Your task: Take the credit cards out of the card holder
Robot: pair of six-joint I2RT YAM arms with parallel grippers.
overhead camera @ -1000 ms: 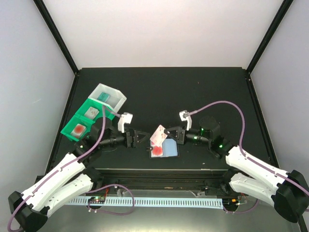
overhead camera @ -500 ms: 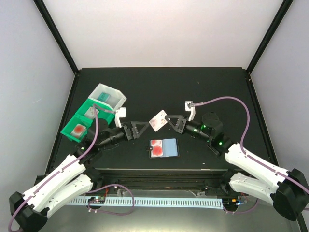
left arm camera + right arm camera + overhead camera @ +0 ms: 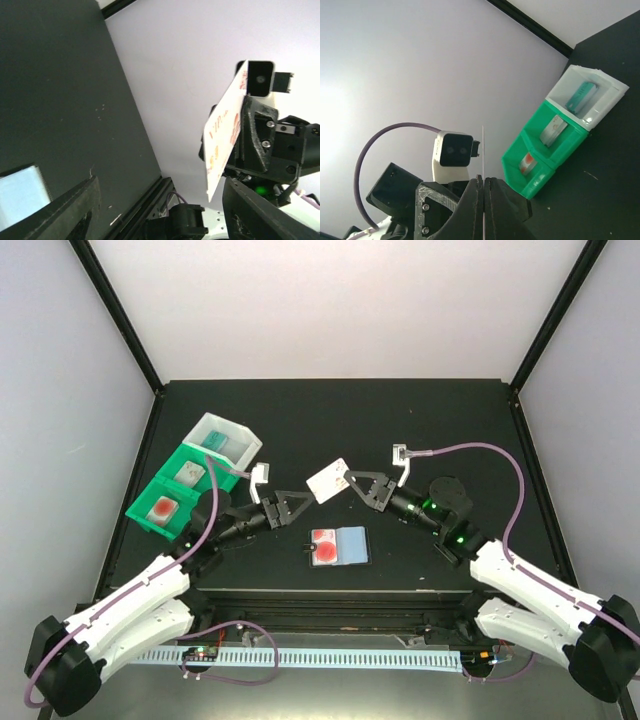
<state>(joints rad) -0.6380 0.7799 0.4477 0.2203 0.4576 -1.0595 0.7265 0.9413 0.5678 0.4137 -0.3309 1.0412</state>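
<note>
A white rectangular plastic card with red print [image 3: 328, 480] is gripped at one end by the clenched right gripper [image 3: 347, 481] and held above the table. Its long axis runs roughly toward the left gripper [image 3: 298, 503], the nearer free pincer, which is spread wide, empty and just short of the card's free end. The black folding card holder [image 3: 352, 546] lies flat below, a red-dotted card [image 3: 323, 547] in its pocket. A teal card [image 3: 215, 440] is stowed in the white plastic bin [image 3: 250, 446]. In the green plastic bins [image 3: 143, 508] a pale grey card [image 3: 188, 472] and a red-marked card [image 3: 163, 507] are kept.

Pale card [image 3: 328, 480] aloft; card holder [image 3: 341, 547] flat
</note>
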